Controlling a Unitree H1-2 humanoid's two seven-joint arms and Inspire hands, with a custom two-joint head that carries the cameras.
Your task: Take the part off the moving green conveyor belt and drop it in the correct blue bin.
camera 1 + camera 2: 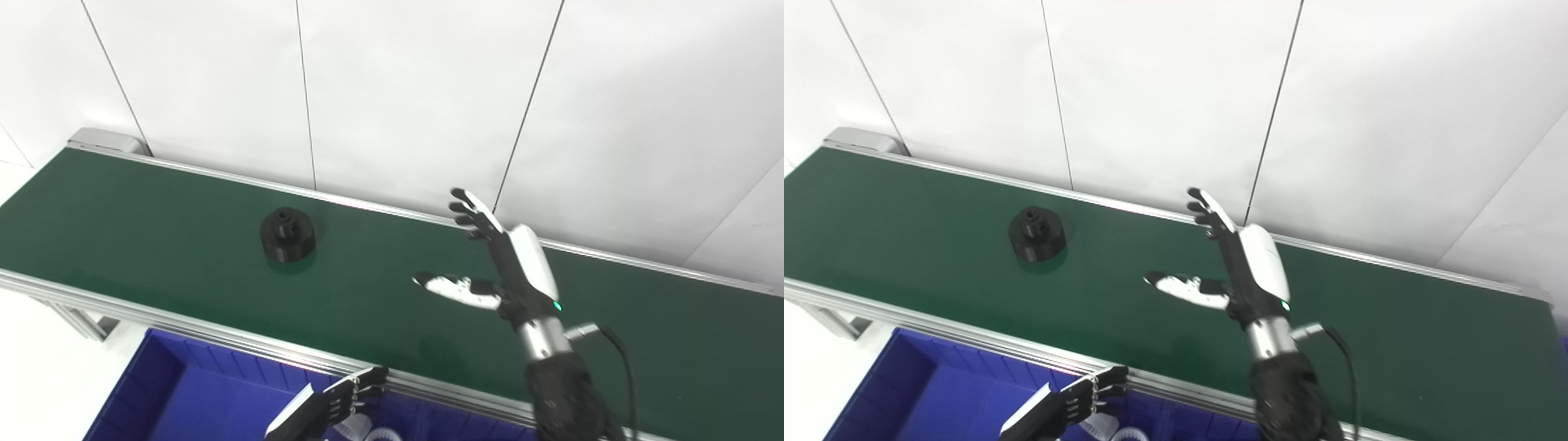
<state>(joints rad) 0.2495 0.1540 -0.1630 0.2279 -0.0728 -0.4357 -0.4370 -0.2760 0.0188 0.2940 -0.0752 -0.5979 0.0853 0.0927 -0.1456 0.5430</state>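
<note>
White panelled wall [398, 92] behind green conveyor belt [153, 245], black round part [287, 234] set on it, unobstructed, right hand [496, 263] held open well apart, left hand [334, 404] over blue bin [184, 392], grip not discernible, white pieces [373, 432] seen inside.

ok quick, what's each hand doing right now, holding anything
Left hand: low over the blue bin, fingers curled, seems to hold nothing; open or shut cannot be told.
Right hand: open above the green belt, empty, apart from the black part.

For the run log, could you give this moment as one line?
part on belt | right hand open above belt | left hand over bin
</note>
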